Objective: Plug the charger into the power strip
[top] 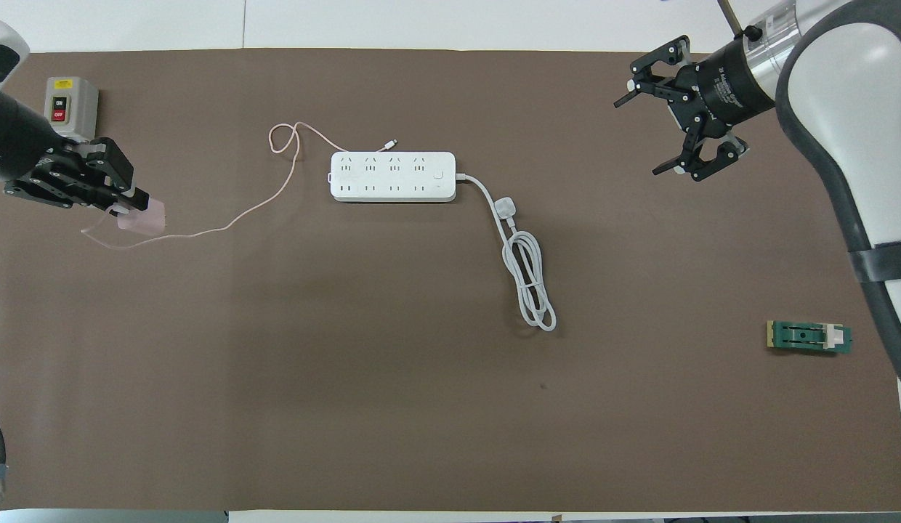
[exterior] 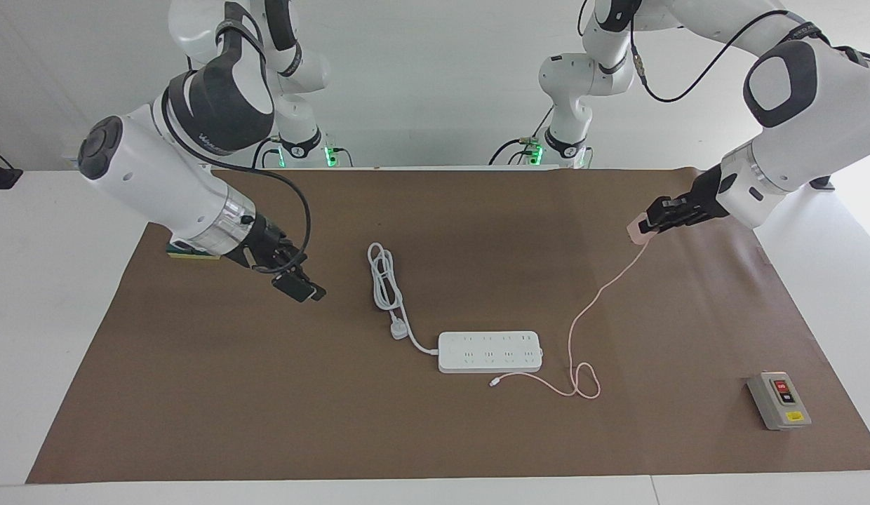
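Over the brown mat at my left arm's end, my left gripper [exterior: 644,229] is clamped tight on the pale pink cube charger [exterior: 638,233], raised, thin pink cable [exterior: 603,287] trailing down. Farther out lies the long flat white power strip [exterior: 490,351], not yet plugged. My right gripper [exterior: 299,287] hangs spread wide, empty, moving away to the right. Step: carry. Next: charger farther left, away from the strip.

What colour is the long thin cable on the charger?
Pale pink, like the charger itself; the cable shows best in the facing view.
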`<state>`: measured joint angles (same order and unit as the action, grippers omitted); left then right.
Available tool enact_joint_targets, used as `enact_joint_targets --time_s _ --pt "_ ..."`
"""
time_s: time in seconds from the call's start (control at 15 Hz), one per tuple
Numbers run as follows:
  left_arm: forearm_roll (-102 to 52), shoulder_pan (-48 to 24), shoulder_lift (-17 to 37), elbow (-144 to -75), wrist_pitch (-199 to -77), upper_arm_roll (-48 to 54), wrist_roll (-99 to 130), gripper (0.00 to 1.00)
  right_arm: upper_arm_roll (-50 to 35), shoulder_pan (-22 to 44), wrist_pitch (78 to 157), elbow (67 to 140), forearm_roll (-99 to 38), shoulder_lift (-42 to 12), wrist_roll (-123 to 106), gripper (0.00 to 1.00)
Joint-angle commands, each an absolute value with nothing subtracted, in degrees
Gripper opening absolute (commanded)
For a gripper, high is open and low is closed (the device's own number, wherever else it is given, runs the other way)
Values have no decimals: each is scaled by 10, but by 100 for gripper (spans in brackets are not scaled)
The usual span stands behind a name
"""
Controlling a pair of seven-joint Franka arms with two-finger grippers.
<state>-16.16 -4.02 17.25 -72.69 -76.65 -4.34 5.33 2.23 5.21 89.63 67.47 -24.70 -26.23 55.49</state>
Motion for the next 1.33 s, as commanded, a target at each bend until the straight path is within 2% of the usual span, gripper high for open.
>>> enact_joint_targets --time_s 0.0,0.53,0.8,1.06,1.26 --pt "-136 -39 175 -711 -758 -43 56 0 18 35 869 699 -195 -238 426 100" --pt "-92 -40 171 -700 -753 -45 50 0 18 11 839 710 -51 -209 65 100" --pt "-69 -31 174 -697 -790 -47 48 0 18 10 824 727 -1 -171 -32 100" --pt "-69 -17 175 -694 -791 -47 47 0 17 -1 824 776 18 -109 -96 100" --pt "-39 -10 178 -694 -793 -45 48 0 17 -13 824 860 18 -31 -110 100"
